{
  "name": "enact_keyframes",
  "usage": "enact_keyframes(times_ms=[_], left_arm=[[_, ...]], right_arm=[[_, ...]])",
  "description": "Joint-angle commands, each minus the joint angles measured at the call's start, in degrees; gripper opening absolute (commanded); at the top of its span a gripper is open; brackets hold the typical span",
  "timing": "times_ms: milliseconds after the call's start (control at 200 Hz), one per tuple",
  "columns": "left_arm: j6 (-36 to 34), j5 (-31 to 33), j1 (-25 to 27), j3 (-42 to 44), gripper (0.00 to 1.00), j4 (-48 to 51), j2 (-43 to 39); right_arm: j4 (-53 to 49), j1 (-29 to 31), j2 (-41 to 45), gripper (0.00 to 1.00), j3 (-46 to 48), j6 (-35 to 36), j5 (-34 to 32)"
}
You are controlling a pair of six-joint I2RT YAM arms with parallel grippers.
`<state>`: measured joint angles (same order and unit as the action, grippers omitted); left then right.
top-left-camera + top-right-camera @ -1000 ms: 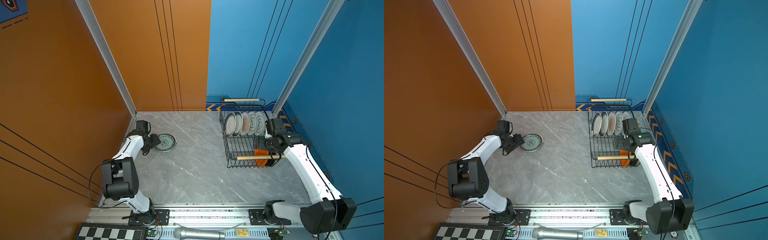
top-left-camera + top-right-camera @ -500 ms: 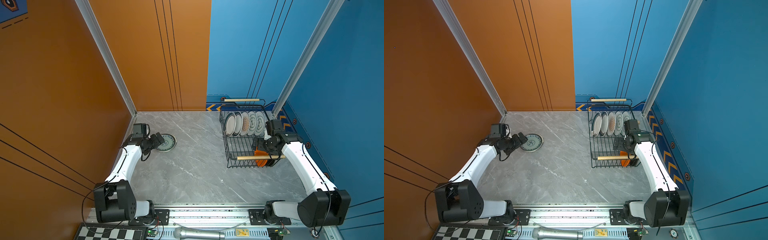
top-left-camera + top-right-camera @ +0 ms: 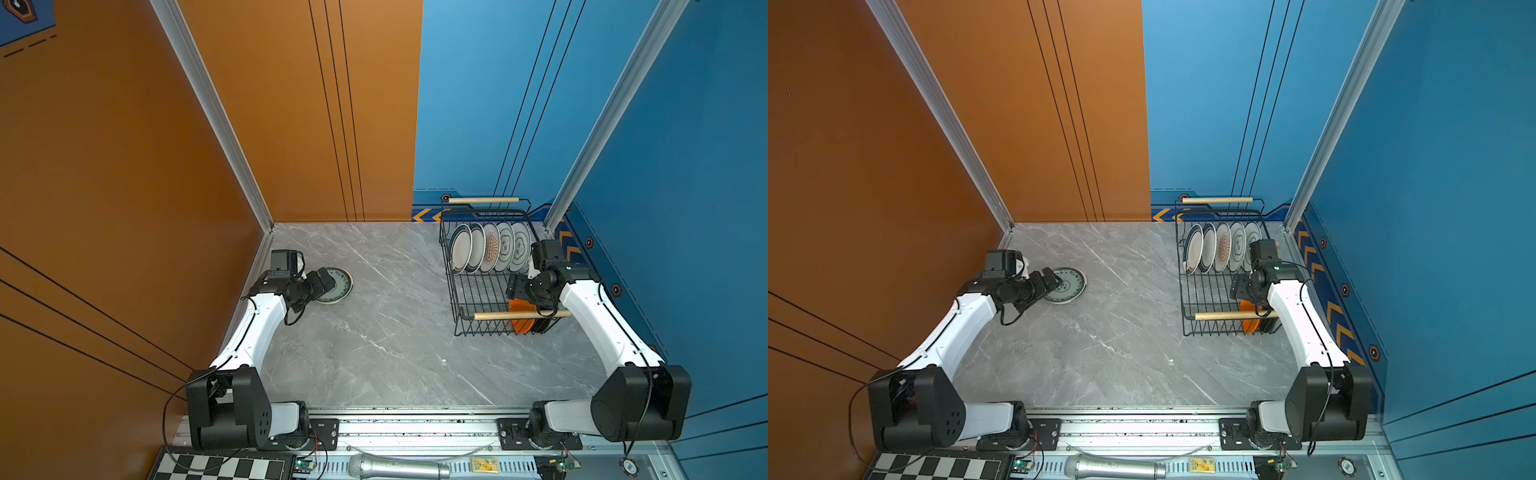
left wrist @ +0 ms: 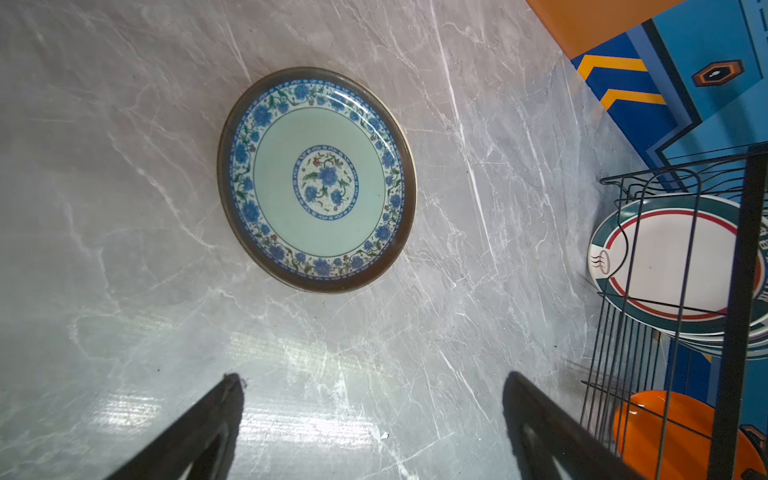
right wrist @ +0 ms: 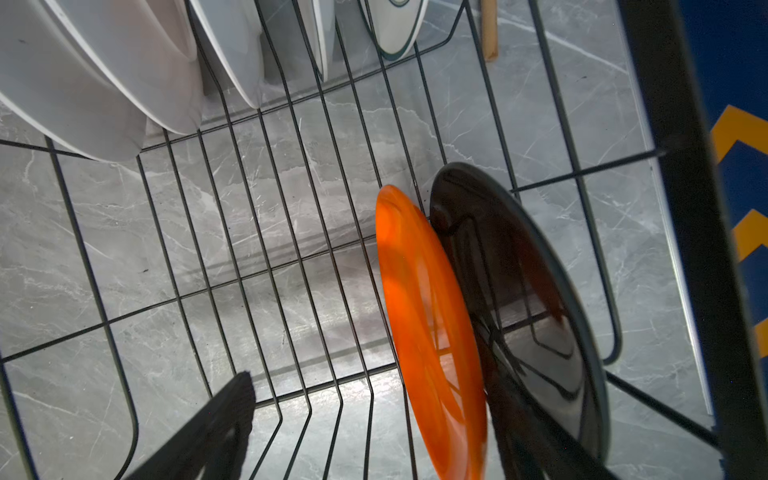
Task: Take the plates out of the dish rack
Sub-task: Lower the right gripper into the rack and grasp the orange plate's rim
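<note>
Left gripper (image 4: 372, 380) has backed off the blue plate (image 4: 316, 178) lying flat on the desk (image 3: 395, 332) and hangs released, while the right gripper (image 3: 515, 290), spread wide inside the dish rack (image 3: 457, 286), straddles the upright orange plate (image 5: 424, 316) and could catch the black plate (image 5: 523, 291) close behind it.

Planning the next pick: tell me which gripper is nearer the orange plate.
Right. The right gripper is inside the dish rack, its open jaws either side of the orange plate. The left gripper is far across the table, by the blue-patterned plate.
</note>
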<state>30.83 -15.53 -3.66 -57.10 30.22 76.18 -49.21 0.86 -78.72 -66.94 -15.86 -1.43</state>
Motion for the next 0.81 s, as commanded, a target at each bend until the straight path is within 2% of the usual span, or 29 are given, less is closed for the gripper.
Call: enact_keyframes(times_ms=[0, 160, 245, 410, 491, 626, 801], left_arm=[[-1.62, -1.80, 0.50, 0.87, 0.98, 0.08, -1.14], [-1.61, -1.89, 0.85, 1.20, 0.98, -0.10, -1.70], [-1.32, -2.10, 1.09, 1.47, 0.98, -0.79, -1.83], [-0.74, -2.66, 1.80, 1.55, 0.98, -1.72, -1.15], [-0.43, -2.76, 2.23, 1.55, 0.98, -2.30, -0.73], [-0.18, -2.82, 2.95, 1.56, 0.98, -2.88, -0.62], [0.11, -2.38, 3.66, 1.51, 0.98, -3.70, -0.45]], right_arm=[[-2.47, -1.10, -1.56, 0.82, 1.85, -0.05, 0.81], [-2.44, -1.22, -2.61, 0.72, 1.60, 0.10, 0.99], [-2.33, -1.21, -3.15, 0.61, 1.41, 0.06, 0.47], [-2.64, -1.15, -4.28, 0.60, 0.82, 0.54, 0.32], [-2.72, -1.13, -4.86, 0.54, 0.43, 0.73, 0.04], [-3.09, -0.71, -6.16, 0.51, -0.45, 1.33, -3.09], [-3.81, -0.08, -7.83, 0.41, -1.51, 2.79, -4.60]])
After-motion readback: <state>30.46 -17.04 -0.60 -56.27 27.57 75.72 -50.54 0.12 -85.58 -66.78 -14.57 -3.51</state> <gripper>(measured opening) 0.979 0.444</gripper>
